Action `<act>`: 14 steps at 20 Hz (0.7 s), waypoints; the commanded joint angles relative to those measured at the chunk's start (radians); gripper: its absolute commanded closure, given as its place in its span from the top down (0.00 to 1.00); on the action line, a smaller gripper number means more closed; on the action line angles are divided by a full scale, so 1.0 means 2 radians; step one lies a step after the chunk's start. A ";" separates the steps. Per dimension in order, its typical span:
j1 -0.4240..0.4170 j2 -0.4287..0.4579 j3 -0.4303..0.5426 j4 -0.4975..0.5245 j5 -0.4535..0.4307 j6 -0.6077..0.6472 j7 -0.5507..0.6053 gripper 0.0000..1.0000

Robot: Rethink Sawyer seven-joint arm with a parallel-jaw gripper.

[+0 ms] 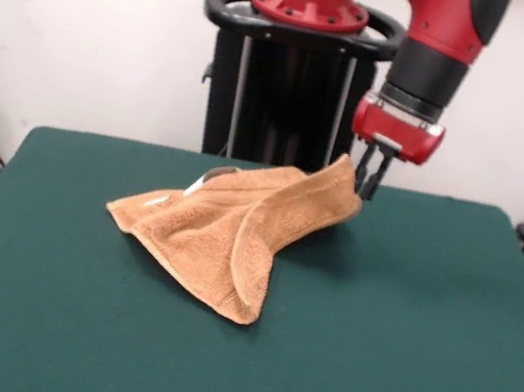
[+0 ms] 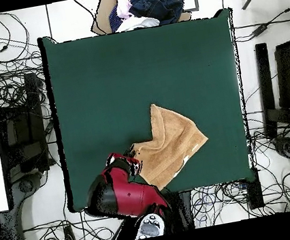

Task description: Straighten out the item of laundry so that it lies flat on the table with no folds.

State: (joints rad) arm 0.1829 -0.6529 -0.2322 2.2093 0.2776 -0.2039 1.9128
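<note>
Lying crumpled on the dark green, felt-like table (image 1: 442, 329), the orange-tan terry towel (image 1: 235, 232) sits toward the robot's side of the surface, with wide bare felt in front of it and to both sides in the front view. At its left end in that view the cloth tapers to a low, blunt corner resting on the felt, where a pale patch shows on the pile. Just right of that, a small white loop tag (image 1: 199, 183) stands up from the top fold. Further right, the looped fabric is doubled over itself: a thick rolled hem runs down the middle to a rounded lobe pointing at the camera, and a ridge climbs toward the upper right. There the towel rises off the table to a peak, and the gripper (image 1: 371, 178), black fingers under a red wrist, is closed narrowly on that lifted corner. In the overhead view the towel (image 2: 171, 143) reads as an irregular, partly folded shape near the table's (image 2: 131, 65) bottom edge, with the red and black arm (image 2: 122, 192) overlapping its lower left corner.
</note>
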 commanded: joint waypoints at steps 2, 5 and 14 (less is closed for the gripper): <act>0.029 0.039 0.028 -0.032 0.081 -0.022 0.148 0.00; 0.033 0.045 0.033 -0.040 0.093 -0.023 0.147 0.00; 0.055 0.053 0.039 -0.059 0.128 -0.027 0.143 0.00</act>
State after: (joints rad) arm 0.2540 -0.5876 -0.2298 2.1932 0.4238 -0.2093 1.9178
